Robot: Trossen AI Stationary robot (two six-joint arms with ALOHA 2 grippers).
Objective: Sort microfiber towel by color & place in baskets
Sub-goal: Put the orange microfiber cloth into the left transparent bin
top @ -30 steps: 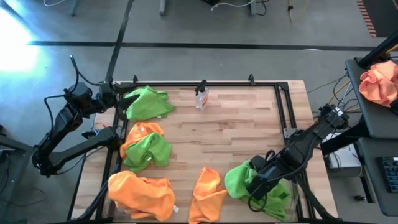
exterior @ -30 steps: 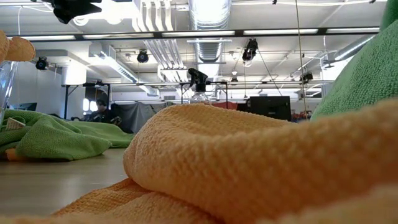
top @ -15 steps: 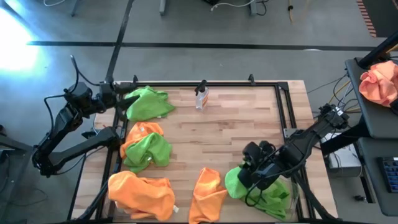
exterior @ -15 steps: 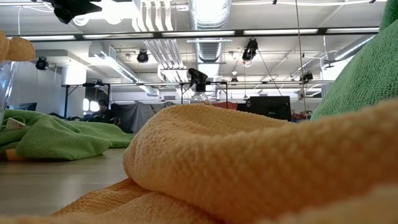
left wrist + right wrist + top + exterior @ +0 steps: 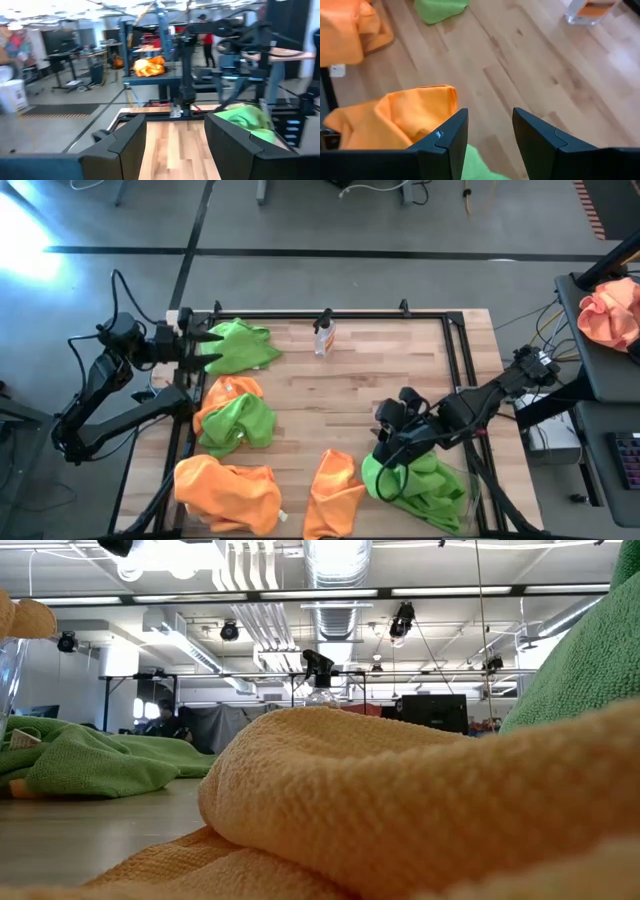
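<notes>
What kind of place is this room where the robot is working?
Probably a robotics lab or workshop in an industrial hall: exposed ceiling ducts and strip lights overhead, more metal-framed workbenches on a bare concrete floor, and a person seated at a desk in the background.

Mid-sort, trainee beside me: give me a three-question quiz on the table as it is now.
1. True or false: the right gripper is holding a towel.
2. How many orange towels lie on the table in the high view?
3. What stands at the table's far edge? A) spray bottle B) mug C) box

Key:
1. False; it is open and empty above the green towel in the right basket.
2. Three: one front left, one front centre, one under a green towel.
3. A, the spray bottle.
</notes>
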